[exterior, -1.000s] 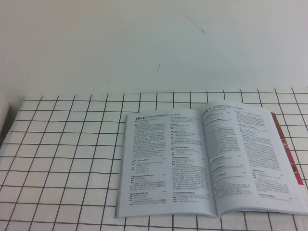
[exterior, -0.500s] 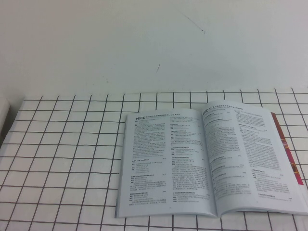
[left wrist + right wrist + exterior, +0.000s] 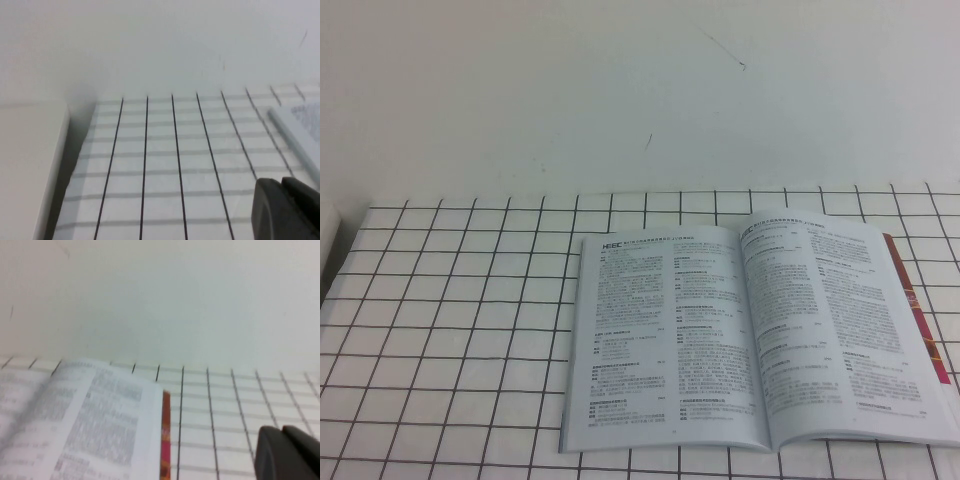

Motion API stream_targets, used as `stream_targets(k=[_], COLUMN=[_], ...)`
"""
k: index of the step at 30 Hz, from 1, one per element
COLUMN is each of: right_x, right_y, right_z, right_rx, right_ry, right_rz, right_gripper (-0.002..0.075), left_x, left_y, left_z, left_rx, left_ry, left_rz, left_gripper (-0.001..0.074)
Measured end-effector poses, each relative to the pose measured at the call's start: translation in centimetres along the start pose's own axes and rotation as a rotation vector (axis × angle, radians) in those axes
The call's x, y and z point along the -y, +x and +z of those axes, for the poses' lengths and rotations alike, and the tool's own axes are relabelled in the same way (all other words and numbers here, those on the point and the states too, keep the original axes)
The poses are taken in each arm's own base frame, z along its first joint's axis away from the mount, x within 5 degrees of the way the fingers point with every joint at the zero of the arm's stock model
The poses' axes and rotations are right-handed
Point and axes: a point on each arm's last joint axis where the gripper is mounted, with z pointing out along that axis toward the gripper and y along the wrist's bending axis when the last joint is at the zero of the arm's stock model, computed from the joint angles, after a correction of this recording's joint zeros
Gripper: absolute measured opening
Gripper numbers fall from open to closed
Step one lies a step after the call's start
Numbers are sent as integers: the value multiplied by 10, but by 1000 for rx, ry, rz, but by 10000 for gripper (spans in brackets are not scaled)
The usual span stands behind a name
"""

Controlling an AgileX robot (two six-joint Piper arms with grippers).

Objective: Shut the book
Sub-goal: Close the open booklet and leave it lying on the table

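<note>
An open book with white text pages and a red cover edge on its right side lies flat on the checked tablecloth, right of centre. Neither gripper shows in the high view. In the left wrist view my left gripper hovers over bare cloth, its black fingers pressed together with nothing between them, and the book's left edge lies beyond it. In the right wrist view my right gripper is shut and empty over the cloth, just off the book's red edge.
A white block stands off the cloth's left edge, also seen in the high view as the block. A white wall rises behind the table. The book's right side reaches the high view's right border.
</note>
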Motion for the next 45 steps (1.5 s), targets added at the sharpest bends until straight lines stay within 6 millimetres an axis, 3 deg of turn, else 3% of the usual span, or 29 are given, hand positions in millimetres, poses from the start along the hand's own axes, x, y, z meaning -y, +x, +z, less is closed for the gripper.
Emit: stream_targets(k=[12,27,31,35,39,45], right_x=[17,21,22,21,17,11], right_y=[-45,-52,-56,-66,-86,-153], right_z=[-14,-19,-23,-32,-45,-85], right_rx=[521,629,696,831,978,1149], right_ry=[198,224,221,237,210,108], right_rz=[2,68,125,63,5,20], right_gripper=[-3,-3,-3,-3,-3,-3], left_x=[-10,-11,-9,-3,1,7], left_y=[-49,-55,-62,-74,-87,-154], left_z=[-15,-19,-25,-37,-47,-85], left_rx=[580,667,757,941,1028,1103], left_ry=[-53,-52,5,68,114,142], left_rz=[-196,-241,-301,-213,-194,-188], left_gripper=[-4,-4,-4,-4,-4,-3])
